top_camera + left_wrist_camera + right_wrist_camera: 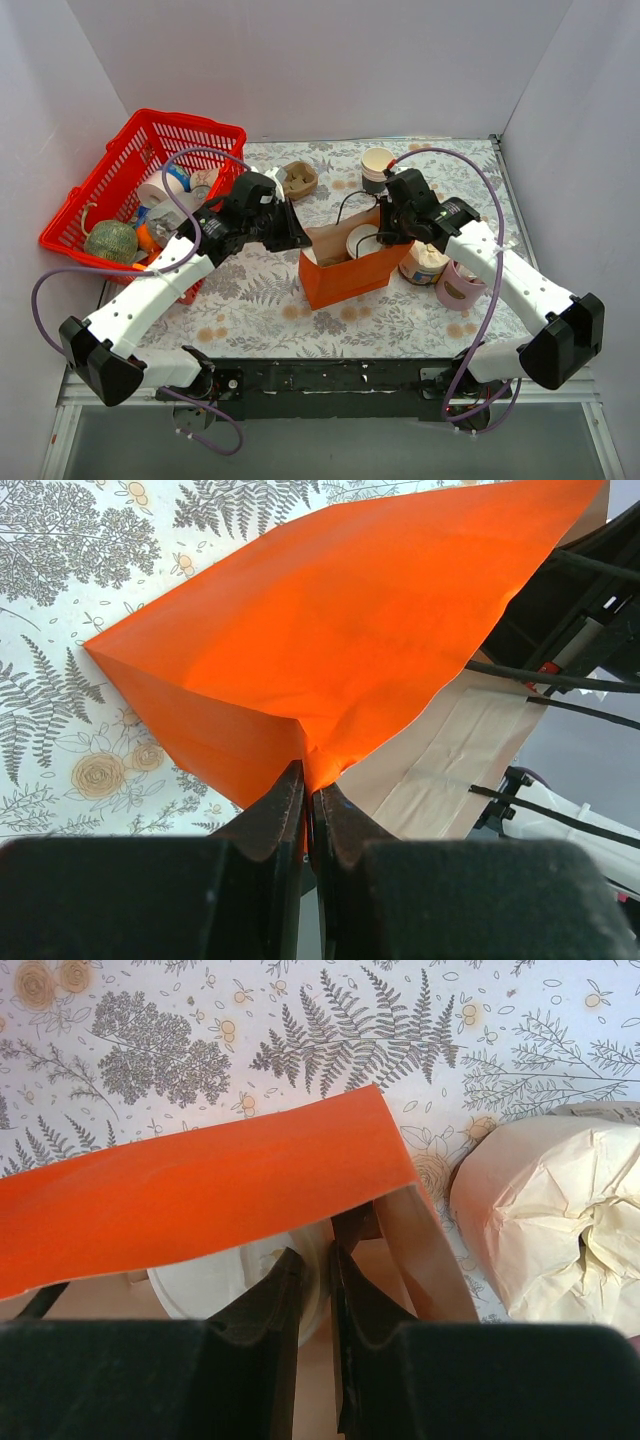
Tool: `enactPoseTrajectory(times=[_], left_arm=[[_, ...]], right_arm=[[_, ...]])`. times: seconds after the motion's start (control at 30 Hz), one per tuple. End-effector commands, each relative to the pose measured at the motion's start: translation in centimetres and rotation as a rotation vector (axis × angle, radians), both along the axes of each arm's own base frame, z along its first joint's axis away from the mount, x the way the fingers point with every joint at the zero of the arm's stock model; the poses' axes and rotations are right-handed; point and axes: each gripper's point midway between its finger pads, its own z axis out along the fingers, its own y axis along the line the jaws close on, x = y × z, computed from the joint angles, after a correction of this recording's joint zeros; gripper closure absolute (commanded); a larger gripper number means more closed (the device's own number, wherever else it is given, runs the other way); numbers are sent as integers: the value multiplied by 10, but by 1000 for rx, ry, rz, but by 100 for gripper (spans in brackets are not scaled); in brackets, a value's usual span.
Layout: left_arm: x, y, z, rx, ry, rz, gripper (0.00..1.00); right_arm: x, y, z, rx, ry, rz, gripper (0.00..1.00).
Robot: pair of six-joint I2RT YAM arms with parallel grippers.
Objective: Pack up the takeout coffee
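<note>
OK, R hand (318, 1260) is narrow; its fingers look pinched on the lid rim of the takeout coffee (215, 1280). Cup is inside the orange bag (200, 1200), just left of & below those fingers; can't tell if the base is down yet. L hand (307, 790) is clamped on the bag's rim fold, bag wall fanning out ahead of it. Step prob = seat cup & let go. L should hold the mouth taut. R should lower till the cup sits flat, open slowly, then lift straight up w/o snagging the brown paper strip (430, 1260) right of its fingers. Early release could tip it.
</note>
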Motion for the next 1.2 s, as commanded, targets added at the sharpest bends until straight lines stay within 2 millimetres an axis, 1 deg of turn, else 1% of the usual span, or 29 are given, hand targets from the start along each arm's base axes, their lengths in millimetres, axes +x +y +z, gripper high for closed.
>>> enactPoseTrajectory(times=[0.0,0.07,0.2,0.23,0.3,0.33,0.43,0.53,0.6,0.7,0.77,0.9,0.93,1.0,1.17], left_arm=[[-11,-2,0,-16,5,-33,96],[-13,-5,1,-25,3,-45,96],[-15,-6,-2,-25,11,-41,96],[-15,-6,-3,-26,18,-35,97],[-13,-5,-6,-18,26,-14,98],[-11,-4,-6,-16,28,-2,99],[-6,0,-2,-29,29,69,99],[-4,1,3,-47,20,96,99],[-6,2,5,-55,20,97,99],[-6,2,4,-56,26,103,99],[-5,0,7,-68,21,103,99],[-4,-1,13,-90,4,104,98],[-4,-1,14,-93,0,105,98],[-4,-2,14,-96,1,101,98],[-7,-4,10,-98,13,84,98]], right_arm=[[-3,-4,-20,-44,54,-24,94],[-3,-2,-14,-32,47,-22,94],[3,7,10,14,-32,-4,94],[3,14,19,25,-57,18,94],[1,23,28,31,-81,46,94],[-3,30,33,36,-89,68,94],[-6,34,33,32,-86,52,93],[-1,33,41,25,-117,18,93],[3,34,53,30,-149,8,93],[0,45,58,43,-155,35,93],[-3,53,53,60,-140,62,93],[-9,55,30,44,-92,70,93],[-12,54,21,41,-75,70,93],[-14,57,16,50,-62,77,93],[-14,54,5,20,-37,64,93]])
